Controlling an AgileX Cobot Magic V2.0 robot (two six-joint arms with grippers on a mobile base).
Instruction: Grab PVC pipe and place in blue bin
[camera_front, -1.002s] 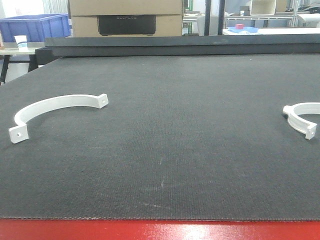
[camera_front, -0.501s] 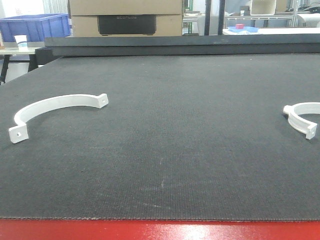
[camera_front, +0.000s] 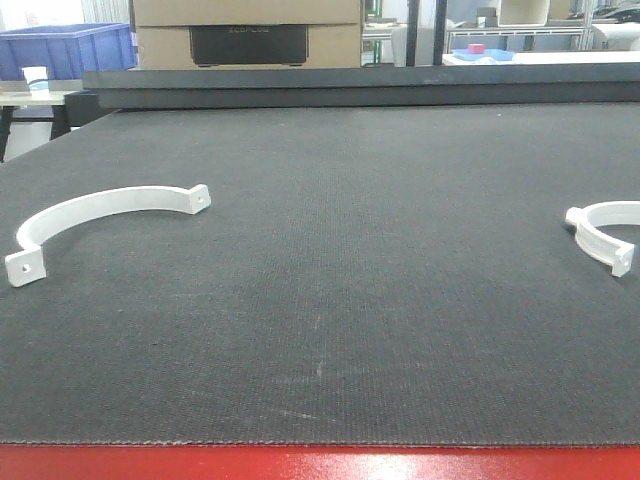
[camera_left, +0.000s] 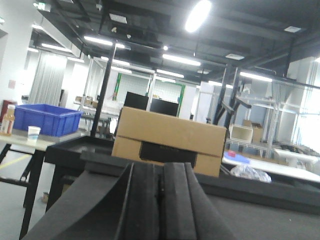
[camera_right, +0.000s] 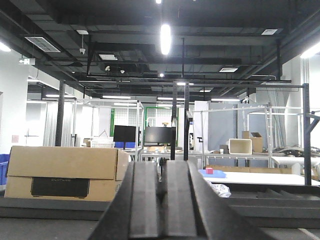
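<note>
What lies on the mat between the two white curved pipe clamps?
Nothing: in the front view, only bare dark mat stretches between the left clamp and the right clamp.

The counter (camera_front: 350, 300) lies open across its broad middle, between the left PVC half-ring (camera_front: 110, 201) and the right PVC half-ring (camera_front: 612, 211) at its edges. A cardboard box (camera_front: 330, 45) stands beyond the far edge, the blue bin (camera_front: 65, 50) further left.

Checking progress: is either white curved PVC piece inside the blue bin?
No, the left white curved PVC piece and right white curved PVC piece lie on the black mat.
</note>
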